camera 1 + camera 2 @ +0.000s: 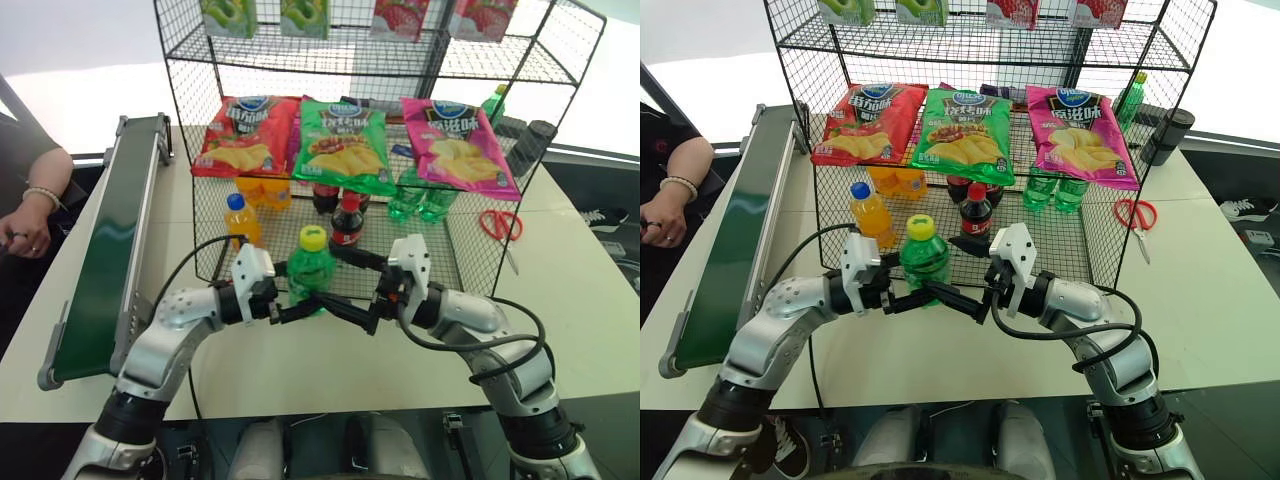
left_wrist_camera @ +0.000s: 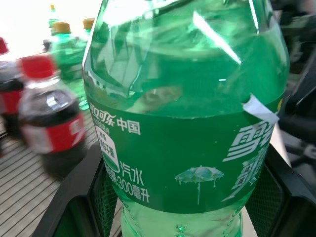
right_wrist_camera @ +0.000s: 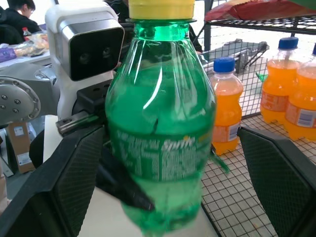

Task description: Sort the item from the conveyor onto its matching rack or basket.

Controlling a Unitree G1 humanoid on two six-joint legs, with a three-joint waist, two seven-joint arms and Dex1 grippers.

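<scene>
The item, a clear-green soda bottle point(image 1: 310, 268) with a yellow cap, is held upright just in front of the black wire rack point(image 1: 190, 100). My left gripper point(image 1: 300, 309) reaches in from the left and is shut on the bottle's lower body point(image 2: 187, 123). My right gripper point(image 1: 326, 278) comes from the right and stands open. Its fingers point(image 3: 74, 177) lie on either side of the bottle point(image 3: 160, 128) with gaps between. The dark green conveyor point(image 1: 105, 255) runs along the table's left side with nothing on it.
The rack's bottom tier holds orange-drink bottles point(image 1: 240, 218), cola bottles point(image 1: 346, 222) and green bottles point(image 1: 420, 200); chip bags point(image 1: 342, 145) lie above. Red scissors point(image 1: 500, 222) and a black cylinder point(image 1: 535, 145) sit right of the rack. A person's hand point(image 1: 30, 225) rests beyond the conveyor.
</scene>
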